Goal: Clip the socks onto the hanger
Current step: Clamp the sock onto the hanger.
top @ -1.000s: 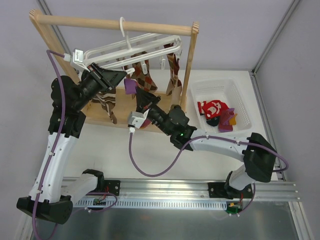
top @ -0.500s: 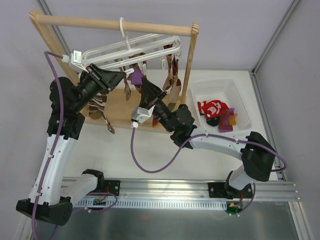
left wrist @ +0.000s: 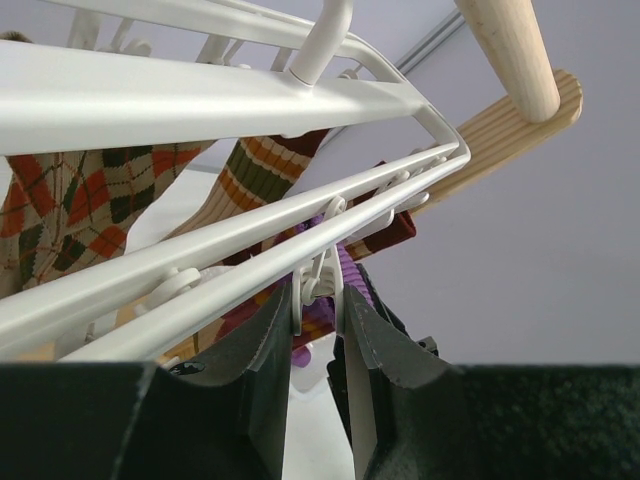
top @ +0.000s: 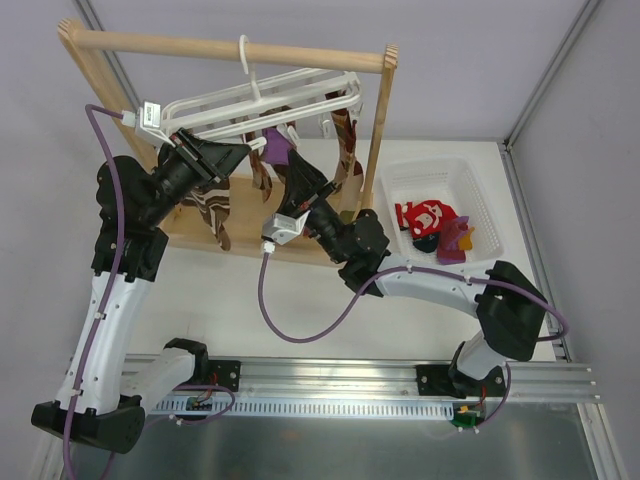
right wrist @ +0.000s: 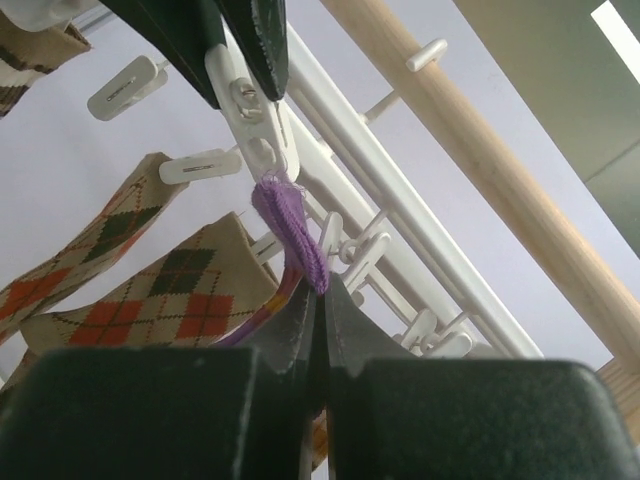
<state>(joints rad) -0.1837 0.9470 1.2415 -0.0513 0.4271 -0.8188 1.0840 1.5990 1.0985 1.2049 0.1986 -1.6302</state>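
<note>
Bases sit bolted at the near edge of the table (top: 210, 290), and both arms reach away toward the far left corner, where the work is.

Nearest to us, the right gripper (right wrist: 318, 312) has its fingers pressed tight together on the cuff of the purple sock (right wrist: 300, 245). The pinch leaves a short tongue of fabric standing free above the pads, and that free end is the part meant for the clip (right wrist: 255, 115). Its tip sits right at the clip's lower mouth. We cannot tell whether it is bitten yet or only touching.

Just beyond, the left gripper (left wrist: 318, 305) comes in from the other side, its two fingers closed on that same clip. We judge it is squeezing the wings to keep the mouth open, and steadying the dangling frame while it does.

Over by the right edge, the white basket (top: 430, 163) holds a red sock (top: 425, 218) and a magenta sock (top: 458, 240), not yet hung.

Farther back, argyle socks (left wrist: 70, 205) and a banded sock (left wrist: 262, 165) hang under the rails of the hanger (left wrist: 200, 95), so we reckon the job is partly done.

Farthest of all, the hanger's hook loops over the top rail of the wooden rack (top: 200, 46), which keeps the clips up at gripper height.
</note>
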